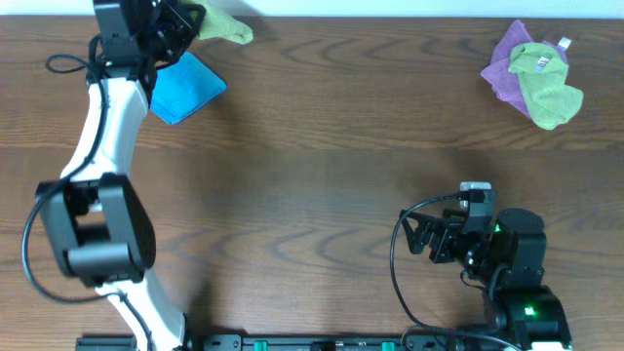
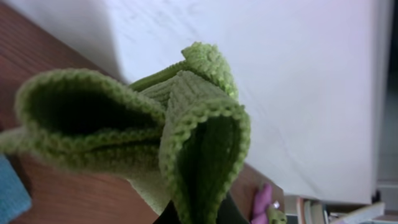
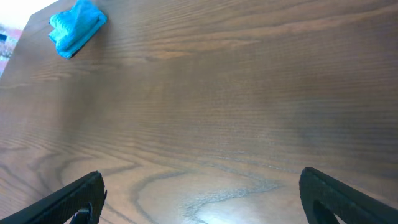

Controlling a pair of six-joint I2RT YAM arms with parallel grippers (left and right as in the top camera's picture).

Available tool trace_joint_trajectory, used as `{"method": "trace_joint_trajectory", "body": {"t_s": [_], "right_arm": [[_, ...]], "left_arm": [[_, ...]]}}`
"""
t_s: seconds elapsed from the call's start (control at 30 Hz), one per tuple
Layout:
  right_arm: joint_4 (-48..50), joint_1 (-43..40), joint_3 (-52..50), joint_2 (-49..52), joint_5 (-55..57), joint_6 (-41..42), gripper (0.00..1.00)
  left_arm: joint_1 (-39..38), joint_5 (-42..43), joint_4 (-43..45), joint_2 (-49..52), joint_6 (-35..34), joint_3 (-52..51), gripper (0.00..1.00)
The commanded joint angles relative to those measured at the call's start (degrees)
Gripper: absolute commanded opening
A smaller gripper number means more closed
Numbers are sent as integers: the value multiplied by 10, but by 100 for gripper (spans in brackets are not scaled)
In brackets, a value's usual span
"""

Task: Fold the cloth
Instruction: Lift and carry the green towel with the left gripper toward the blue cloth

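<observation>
Cloth caught up in the left gripper point(image 1: 183, 18), just beyond the blue cloth point(image 1: 185, 86).
We see that gripper clamped on the green cloth point(image 1: 226, 26), which pokes out past the blue cloth's far corner, its knitted folds bunched right against the wrist camera. Right gripper point(image 1: 419, 236) sits well away from the blue cloth, fingers spread wide, holding nothing.

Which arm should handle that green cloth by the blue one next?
Left. The left gripper holds the green cloth beside the blue cloth; the right gripper sits open near the front edge, far from both.
</observation>
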Motion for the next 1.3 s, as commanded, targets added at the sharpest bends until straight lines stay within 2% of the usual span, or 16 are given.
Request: {"method": "trace_joint_trajectory", "body": {"t_s": [0.0, 0.2, 0.47, 0.77, 1.1, 1.27], "right_arm": [[0, -3, -2, -3, -4, 8, 99], [-1, -4, -2, -3, -4, 8, 99], [0, -3, -2, -3, -4, 8, 99], [0, -4, -2, -3, -4, 8, 99], [0, -4, -2, -3, -4, 8, 99], [0, -4, -2, -3, -4, 8, 99]], "left_arm": [[12, -3, -1, 26, 14, 39, 6], [33, 1, -15, 52, 22, 42, 6], [42, -12, -45, 62, 79, 42, 6], [42, -38, -44, 66, 91, 42, 6], [42, -21, -45, 108, 93, 42, 6], [42, -24, -68, 109, 122, 42, 6]]}}
